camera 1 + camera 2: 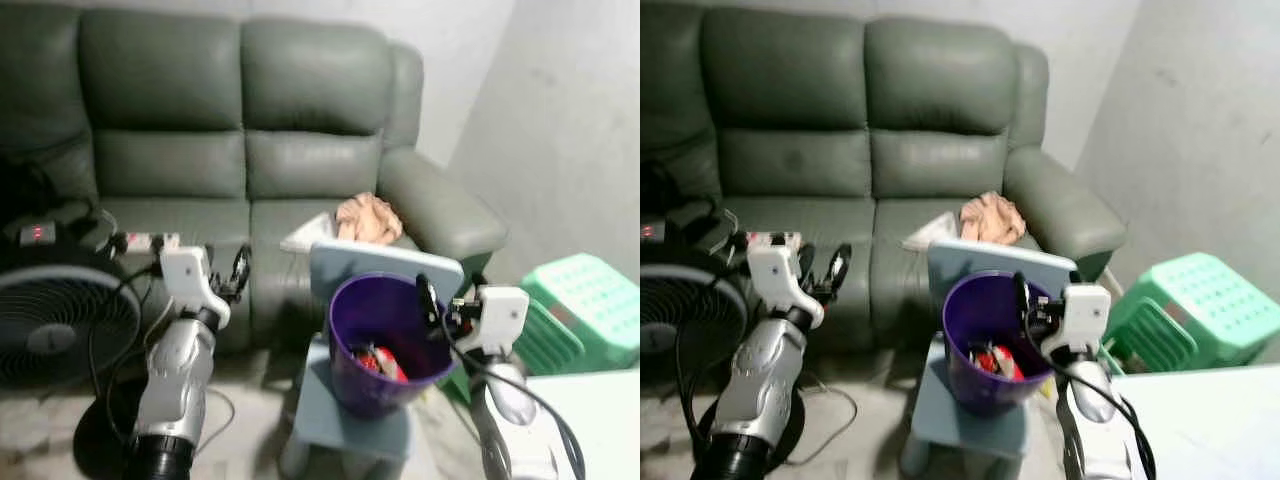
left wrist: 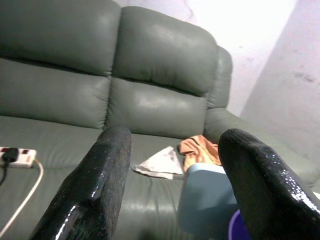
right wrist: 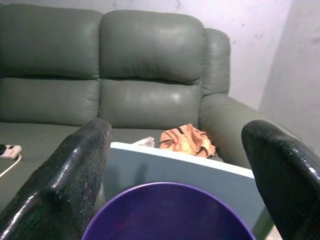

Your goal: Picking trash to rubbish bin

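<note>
Purple bin [image 1: 385, 345], beneath spread right claw [image 3: 180, 165]

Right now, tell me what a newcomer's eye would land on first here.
The purple bin stands out first, sitting on a pale blue chair in front of the grey-green sofa, with red-and-white trash inside. The right gripper hovers at its rim, jaws open. An orange crumpled cloth lies on the sofa seat, near a white cloth.

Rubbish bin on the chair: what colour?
Purple bin, clearest in the left eye view.
</note>
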`<state>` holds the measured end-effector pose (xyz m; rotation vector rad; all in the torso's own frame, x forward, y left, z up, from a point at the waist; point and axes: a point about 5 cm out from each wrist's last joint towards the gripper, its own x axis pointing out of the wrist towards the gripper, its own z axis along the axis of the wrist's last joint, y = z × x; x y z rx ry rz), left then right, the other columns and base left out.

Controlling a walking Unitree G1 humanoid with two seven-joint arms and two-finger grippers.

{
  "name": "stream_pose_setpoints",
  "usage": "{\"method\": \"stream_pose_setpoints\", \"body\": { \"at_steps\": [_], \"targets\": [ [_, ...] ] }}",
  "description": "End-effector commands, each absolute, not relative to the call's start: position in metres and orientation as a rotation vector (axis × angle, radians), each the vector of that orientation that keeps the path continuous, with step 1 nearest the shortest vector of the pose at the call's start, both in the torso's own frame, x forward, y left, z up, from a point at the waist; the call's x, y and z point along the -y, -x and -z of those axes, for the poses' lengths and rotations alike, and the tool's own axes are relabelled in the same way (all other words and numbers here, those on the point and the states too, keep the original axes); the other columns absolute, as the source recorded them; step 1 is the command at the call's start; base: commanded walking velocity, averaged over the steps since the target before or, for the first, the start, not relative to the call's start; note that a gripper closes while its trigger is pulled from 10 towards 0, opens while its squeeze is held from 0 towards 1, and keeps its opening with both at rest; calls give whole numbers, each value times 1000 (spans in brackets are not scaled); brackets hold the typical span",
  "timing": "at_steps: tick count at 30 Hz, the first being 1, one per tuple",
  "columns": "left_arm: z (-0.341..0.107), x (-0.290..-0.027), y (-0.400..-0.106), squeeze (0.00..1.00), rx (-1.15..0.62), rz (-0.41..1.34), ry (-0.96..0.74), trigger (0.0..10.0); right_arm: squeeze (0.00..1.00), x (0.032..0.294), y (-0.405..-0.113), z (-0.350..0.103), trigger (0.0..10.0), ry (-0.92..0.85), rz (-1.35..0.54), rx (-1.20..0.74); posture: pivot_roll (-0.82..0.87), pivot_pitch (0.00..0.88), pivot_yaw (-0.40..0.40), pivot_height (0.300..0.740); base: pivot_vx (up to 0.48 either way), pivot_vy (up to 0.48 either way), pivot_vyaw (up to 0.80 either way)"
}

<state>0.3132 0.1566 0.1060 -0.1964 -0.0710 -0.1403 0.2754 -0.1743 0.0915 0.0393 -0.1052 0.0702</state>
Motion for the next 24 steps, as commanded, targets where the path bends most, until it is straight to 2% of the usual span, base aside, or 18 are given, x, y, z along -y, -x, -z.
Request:
{"method": "stream_pose_setpoints", "body": {
  "at_steps": [1, 8, 15, 22, 24],
  "targets": [
    [-108, -153, -314, 0, 73, 147, 191, 10000, 0, 177, -277, -96, 10000, -36, -67, 117, -19, 0, -86, 740, 0, 0, 0],
    [-109, -153, -314, 0, 77, 147, 194, 10000, 0, 178, -277, -95, 10000, -40, -65, 101, -19, 0, -88, 740, 0, 0, 0],
    [-109, -153, -316, 0, 77, 148, 194, 10000, 0, 177, -279, -95, 10000, -39, -70, 97, -18, 0, -87, 740, 0, 0, -741],
    [-110, -152, -317, 0, 77, 152, 191, 10000, 0, 174, -280, -94, 10000, -41, -77, 86, -18, 0, -86, 740, 0, 0, 0],
    [-110, -152, -317, 0, 78, 152, 190, 10000, 0, 174, -280, -94, 10000, -38, -78, 87, -17, 0, -86, 740, 0, 0, -800]
  ]
}}
